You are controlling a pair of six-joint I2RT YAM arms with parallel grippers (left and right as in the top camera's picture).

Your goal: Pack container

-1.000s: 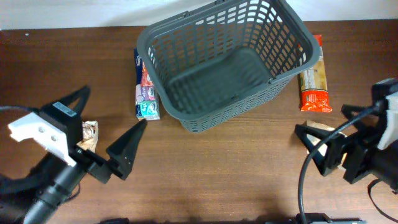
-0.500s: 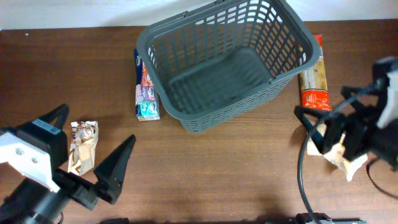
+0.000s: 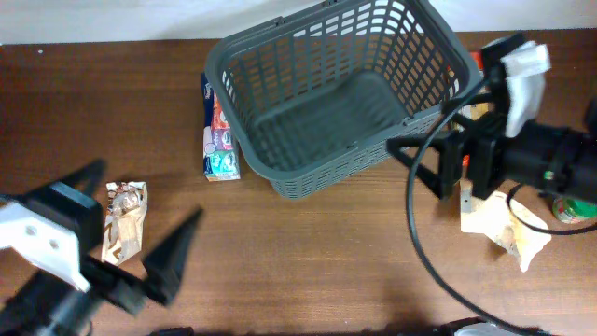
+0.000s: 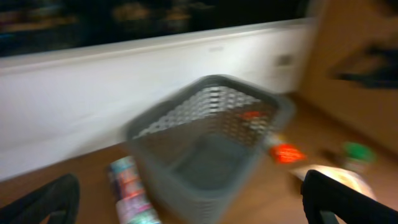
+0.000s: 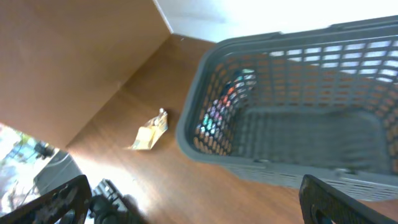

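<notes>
The container point(image 3: 216, 70) is a large dark grey lattice basket at the back middle of the table, and it is empty. It also shows blurred in the left wrist view point(image 4: 211, 137) and in the right wrist view point(image 5: 298, 124). My left gripper point(image 3: 149, 191) is open and empty at the front left, beside a small crumpled snack packet point(image 3: 123, 219). My right gripper point(image 3: 424, 117) is open and empty at the basket's right wall. In the wrist views both left jaws point(image 4: 193, 211) and right jaws point(image 5: 196, 208) are spread wide with nothing between them.
A colourful packet point(image 3: 217, 135) lies against the basket's left side. An orange packet point(image 3: 476, 70) lies to its right, partly hidden by my right arm. A beige packet point(image 3: 504, 224) and a green thing point(image 3: 571, 207) lie at the right.
My right arm has swung up and left to the basket's right side, uncovering the beige packet. My left arm has drawn back toward the front left, uncovering the snack packet.
</notes>
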